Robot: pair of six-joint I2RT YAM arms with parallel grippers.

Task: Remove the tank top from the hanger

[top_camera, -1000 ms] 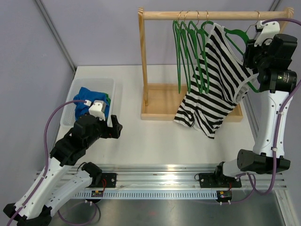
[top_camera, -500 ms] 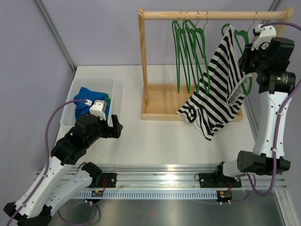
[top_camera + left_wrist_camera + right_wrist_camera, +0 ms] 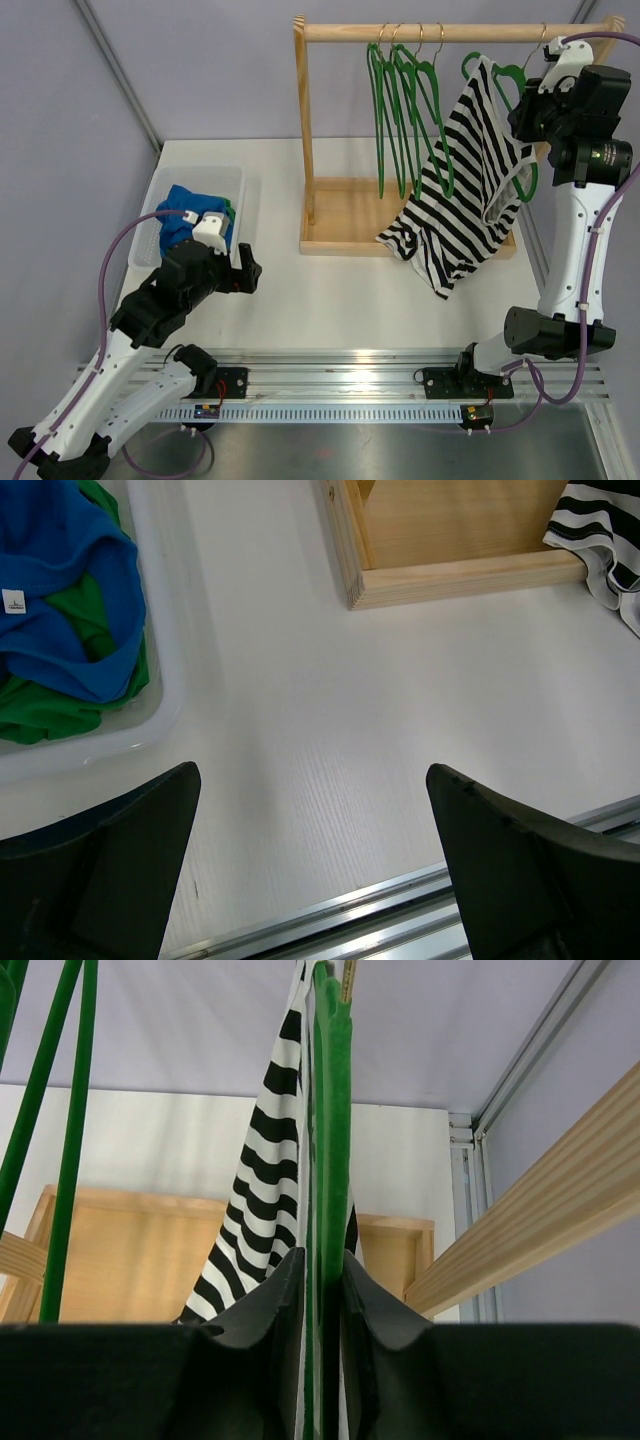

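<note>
The right pincer is clamped on the green hanger: in the right wrist view its two dark fingers press against either side of the hanger's flat edge, with no gap showing. The striped tank top is on that hanger, black and white bands running down just left of the gripped edge. From above, the right arm reaches up high at the far right end of the wooden rail, and the hanger's hook sits over the rail close to the pincer. The tank top hangs from the hanger's upper part and falls at a slant down and to the left; its lower end lies bunched over the front lip of the rack's wooden base, and whether it touches the white tabletop there cannot be told. Further left on the same rail hang several bare green hangers, close together and apart from the garment's hanger. The left pincer is spread wide, its fingers at the two lower corners of the left wrist view with nothing between them, poised above bare tabletop near the front rail. Just beside it, to the left, stands a clear bin holding crumpled blue and green clothes, well apart from the rack.
</note>
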